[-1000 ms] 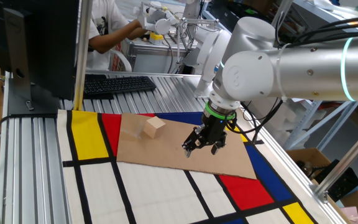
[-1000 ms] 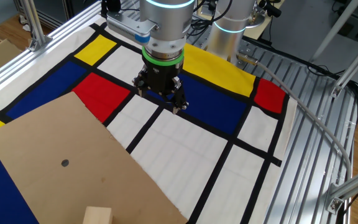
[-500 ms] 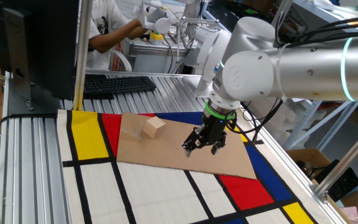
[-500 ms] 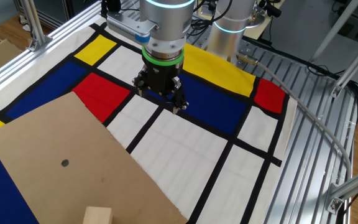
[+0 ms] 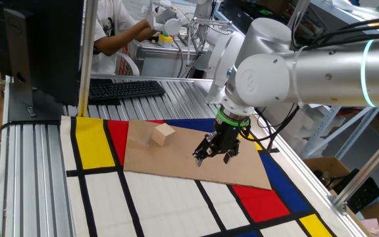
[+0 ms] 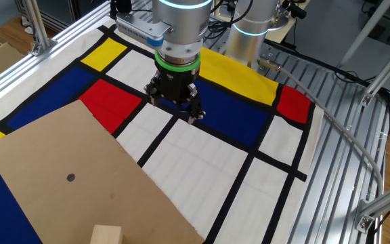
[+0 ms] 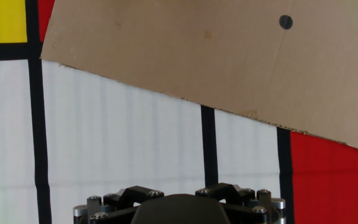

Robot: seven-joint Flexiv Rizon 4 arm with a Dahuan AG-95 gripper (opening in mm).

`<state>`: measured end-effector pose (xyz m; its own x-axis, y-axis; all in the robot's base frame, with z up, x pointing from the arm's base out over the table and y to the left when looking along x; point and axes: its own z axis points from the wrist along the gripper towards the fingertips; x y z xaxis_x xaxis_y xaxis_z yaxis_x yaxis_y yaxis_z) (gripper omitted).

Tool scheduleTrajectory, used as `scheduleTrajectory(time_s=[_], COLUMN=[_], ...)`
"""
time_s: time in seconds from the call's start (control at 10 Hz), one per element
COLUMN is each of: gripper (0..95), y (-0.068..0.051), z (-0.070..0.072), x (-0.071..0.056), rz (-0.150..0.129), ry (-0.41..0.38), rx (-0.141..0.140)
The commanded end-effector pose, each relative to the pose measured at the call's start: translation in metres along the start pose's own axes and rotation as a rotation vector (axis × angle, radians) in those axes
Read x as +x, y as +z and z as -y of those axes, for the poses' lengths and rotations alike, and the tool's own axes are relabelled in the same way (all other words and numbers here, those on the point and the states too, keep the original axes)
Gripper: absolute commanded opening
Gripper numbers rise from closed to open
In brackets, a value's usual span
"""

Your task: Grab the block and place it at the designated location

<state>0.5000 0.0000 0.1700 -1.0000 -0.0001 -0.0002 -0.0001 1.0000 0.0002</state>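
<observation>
Hand view shows only the gripper's base at the bottom edge, then white and black-lined cloth (image 7: 117, 149), then the cardboard sheet (image 7: 185, 50) with a dark dot (image 7: 285, 22) farther out, and no block in sight at all. From the fixed views the gripper (image 6: 193, 115) hangs empty above the cloth past the cardboard's edge, its fingers spread wide, while the block (image 5: 164, 134) sits on the cardboard well apart from it. My guess at the risk: that cube's small, so an off-centre approach could nudge or tip it, or the fingertips could catch the loose cardboard and drag everything.
</observation>
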Motion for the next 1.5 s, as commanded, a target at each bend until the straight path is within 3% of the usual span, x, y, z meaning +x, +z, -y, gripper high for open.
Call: scheduleTrajectory(time_s=[0.1, 0.2, 0.5, 1.0, 1.5], gripper=[0.0, 0.0, 0.0, 0.0, 0.0], y=[0.0, -0.0001, -0.0002, 0.0, 0.0001], z=[0.0002, 0.0003, 0.0003, 0.0006, 0.0007], x=[0.0001, 0.0, 0.0, -0.0004, -0.0005], rz=[0.007, -0.002, 0.007, 0.011, 0.014], ry=[0.71, 0.723, 0.704, 0.7, 0.718], rx=[-0.113, -0.136, -0.109, -0.09, -0.087])
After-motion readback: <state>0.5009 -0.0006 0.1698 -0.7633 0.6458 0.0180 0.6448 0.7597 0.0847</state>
